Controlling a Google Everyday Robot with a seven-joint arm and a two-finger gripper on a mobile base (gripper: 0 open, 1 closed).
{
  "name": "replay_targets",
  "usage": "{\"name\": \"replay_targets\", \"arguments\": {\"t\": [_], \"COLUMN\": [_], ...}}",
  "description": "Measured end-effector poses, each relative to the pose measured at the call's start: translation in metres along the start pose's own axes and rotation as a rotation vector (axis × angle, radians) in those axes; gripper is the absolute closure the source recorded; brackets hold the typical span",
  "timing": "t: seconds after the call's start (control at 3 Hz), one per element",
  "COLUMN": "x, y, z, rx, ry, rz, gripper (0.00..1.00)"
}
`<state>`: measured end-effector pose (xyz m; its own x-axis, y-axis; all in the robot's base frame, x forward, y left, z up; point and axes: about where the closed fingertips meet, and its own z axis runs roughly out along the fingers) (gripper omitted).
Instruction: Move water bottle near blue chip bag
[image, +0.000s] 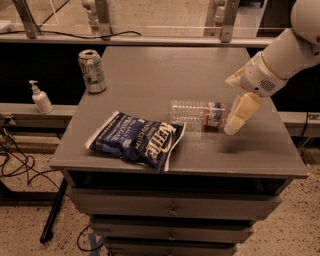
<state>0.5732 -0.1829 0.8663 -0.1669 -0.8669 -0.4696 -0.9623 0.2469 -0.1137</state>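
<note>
The water bottle (197, 113) lies on its side on the grey table (150, 75), clear and ribbed, with its dark and red label band towards the right. Its left end almost touches the upper right corner of the blue chip bag (137, 140), which lies flat at the table's front left. My gripper (233, 107) hovers just right of the bottle's cap end, a little above the table. It is open and holds nothing. One cream finger (240, 113) hangs down beside the bottle.
A silver-green drink can (92, 70) stands at the table's back left corner. A white pump bottle (40, 98) stands on a lower ledge left of the table. Drawers sit under the tabletop; cables lie on the floor at left.
</note>
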Motion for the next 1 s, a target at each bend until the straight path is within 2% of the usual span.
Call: {"name": "replay_targets", "arguments": {"t": [0.33,0.67,1.0], "x": [0.025,0.05,0.069], "y": [-0.017,-0.029,-0.027], "z": [-0.05,-0.119,-0.171], "rx": [0.114,0.269,0.387], "ry": [-0.046,-0.078,-0.108], "rz": [0.075,0.134,0.177], "gripper": [0.0,0.0,0.0]}}
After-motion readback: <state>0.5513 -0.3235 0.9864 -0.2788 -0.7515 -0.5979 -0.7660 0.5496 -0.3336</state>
